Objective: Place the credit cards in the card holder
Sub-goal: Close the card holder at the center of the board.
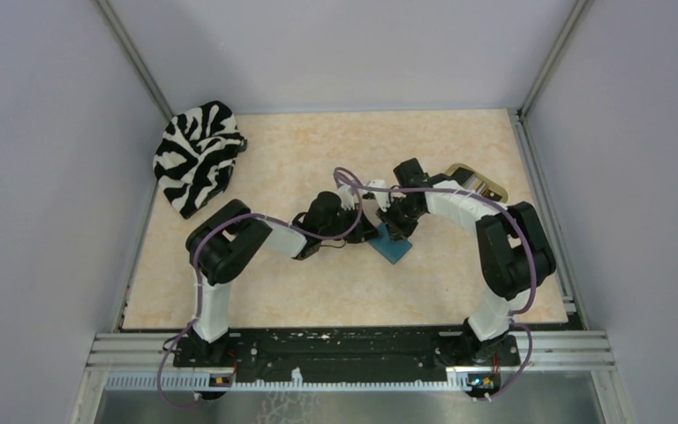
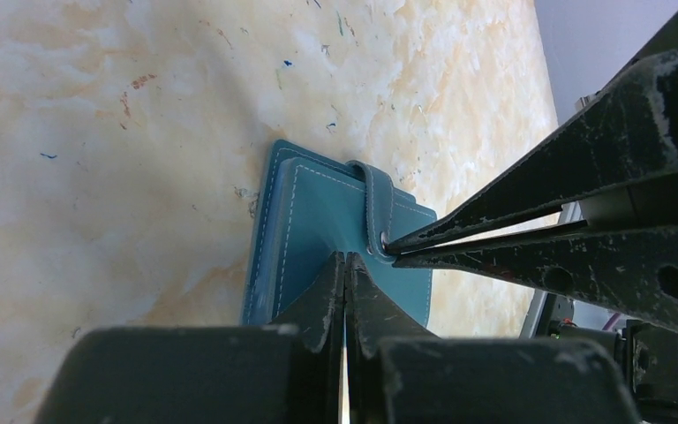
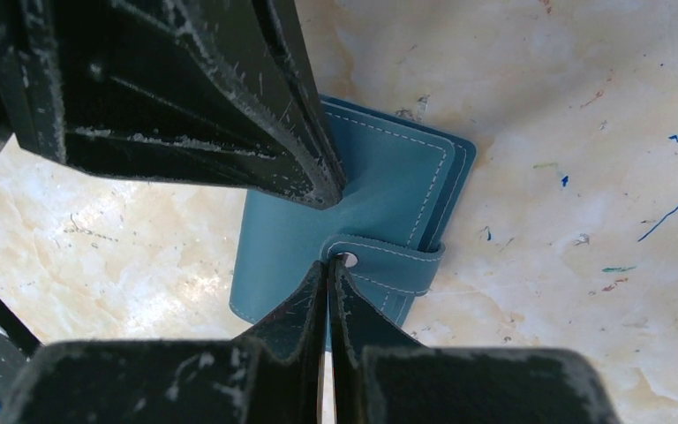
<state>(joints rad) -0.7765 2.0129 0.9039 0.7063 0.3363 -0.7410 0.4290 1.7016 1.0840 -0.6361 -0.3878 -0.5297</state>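
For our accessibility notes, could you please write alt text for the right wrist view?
A closed teal wallet lies on the marbled table. The right gripper, shut, touches its tips to the snap tab, while the left gripper, also shut, touches the wallet's face.

Closed fingers [image 3: 296, 325], seemingly against card holder [image 3: 388, 177]

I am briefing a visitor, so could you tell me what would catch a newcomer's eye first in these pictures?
The closed teal card holder lies mid-table with two shut grippers meeting on it. The left gripper has its tips on the cover, and the right gripper has its tips at the snap tab. A zebra-striped cloth sits bunched in the far left corner.
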